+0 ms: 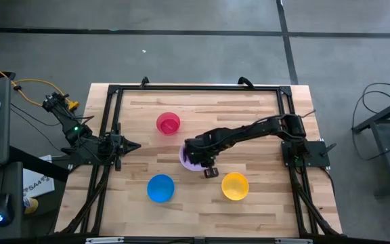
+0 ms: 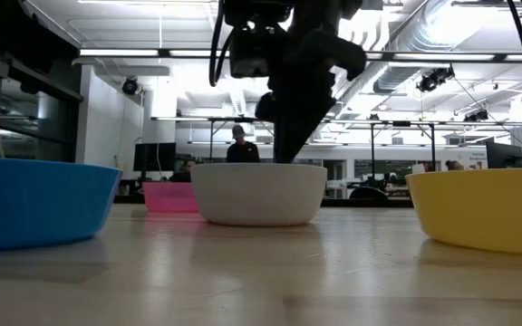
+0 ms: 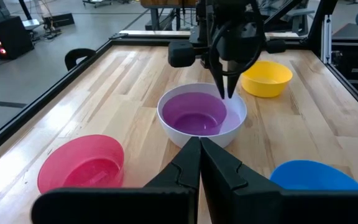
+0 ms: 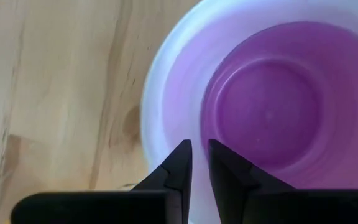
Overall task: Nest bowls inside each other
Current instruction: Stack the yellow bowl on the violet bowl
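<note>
A purple bowl (image 3: pixel 194 112) sits nested inside the white bowl (image 3: pixel 236 123) at mid-table, its bottom on the white bowl's floor. My right gripper (image 3: pixel 227 93) points steeply down just above the two bowls' rims. Its fingers stand a narrow gap apart (image 4: pixel 199 149) with nothing between them. A pink-red bowl (image 1: pixel 168 123) stands farther back. The blue bowl (image 1: pixel 160 188) and the yellow bowl (image 1: pixel 235 186) stand near the front edge. My left gripper (image 3: pixel 200 146) waits shut at the table's left side, holding nothing.
A black frame (image 1: pixel 195 88) runs around the wooden tabletop. Bare wood lies between the bowls. In the low view people and desks show in the room behind the table.
</note>
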Controlling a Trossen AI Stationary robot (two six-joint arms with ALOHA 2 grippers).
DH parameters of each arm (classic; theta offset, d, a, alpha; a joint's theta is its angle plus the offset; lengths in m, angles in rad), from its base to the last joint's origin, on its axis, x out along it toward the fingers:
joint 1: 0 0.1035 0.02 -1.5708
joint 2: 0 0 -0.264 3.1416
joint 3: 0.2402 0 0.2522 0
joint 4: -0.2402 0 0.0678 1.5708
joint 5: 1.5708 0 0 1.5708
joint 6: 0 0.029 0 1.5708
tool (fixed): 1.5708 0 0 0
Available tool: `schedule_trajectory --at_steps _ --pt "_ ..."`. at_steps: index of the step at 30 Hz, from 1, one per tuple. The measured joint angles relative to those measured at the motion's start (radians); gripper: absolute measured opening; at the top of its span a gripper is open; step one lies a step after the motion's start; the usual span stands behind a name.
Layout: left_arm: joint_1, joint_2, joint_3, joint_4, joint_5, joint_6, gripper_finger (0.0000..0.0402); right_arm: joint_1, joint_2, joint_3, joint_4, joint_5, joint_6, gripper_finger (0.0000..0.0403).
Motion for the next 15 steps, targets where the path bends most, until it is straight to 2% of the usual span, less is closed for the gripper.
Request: schedule_trajectory --at_steps 9,15 --pt "0.000 0.000 0.000 0.000 0.012 0.000 0.0012 0.006 -0.005 -0.001 -0.113 0.024 0.059 0.0046" --pt "0.000 0.000 0.000 0.000 0.014 0.000 0.0012 0.005 -0.090 -0.001 -0.115 0.042 0.090 0.0046"
